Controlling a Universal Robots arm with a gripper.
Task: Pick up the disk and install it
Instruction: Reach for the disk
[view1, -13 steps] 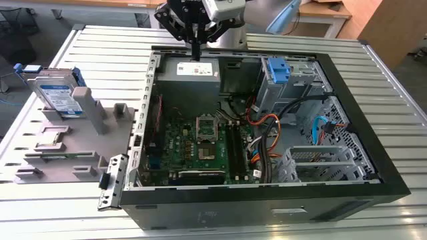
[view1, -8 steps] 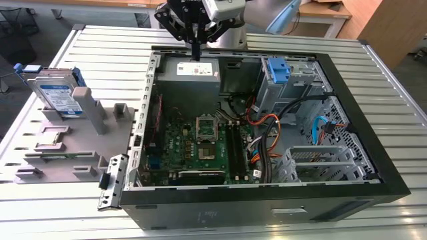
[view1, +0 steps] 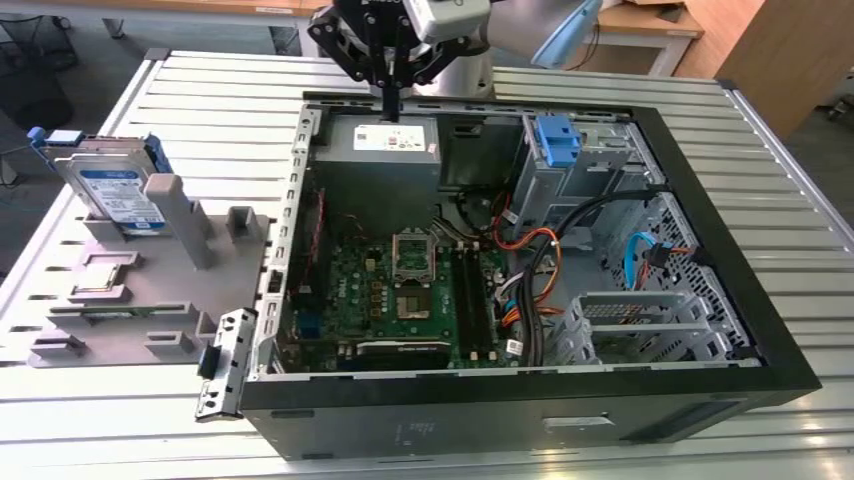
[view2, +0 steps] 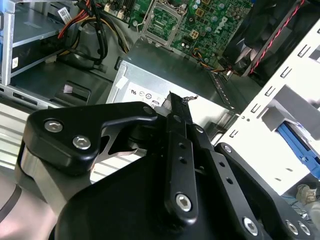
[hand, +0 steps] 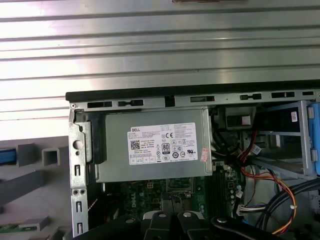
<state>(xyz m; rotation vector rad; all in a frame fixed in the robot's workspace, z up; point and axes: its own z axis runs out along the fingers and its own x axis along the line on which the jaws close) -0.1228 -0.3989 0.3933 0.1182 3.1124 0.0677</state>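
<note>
- Tool: fingers together, holding nothing, hanging just above the power-supply box inside the open computer case.
- Disk: well apart from the tool, toward the exterior view's left, standing on edge in the grey fixture on the bench.
- Judgement: reach not yet made. Best to part the fingers early, descend from above, and pinch the flat faces clear of the blue rails.

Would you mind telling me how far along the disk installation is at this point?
Nothing looks done yet: the disk stands in the grey holder outside the case. The gripper, shut and empty, hangs above the power supply. Pickup and installing both remain.
</note>
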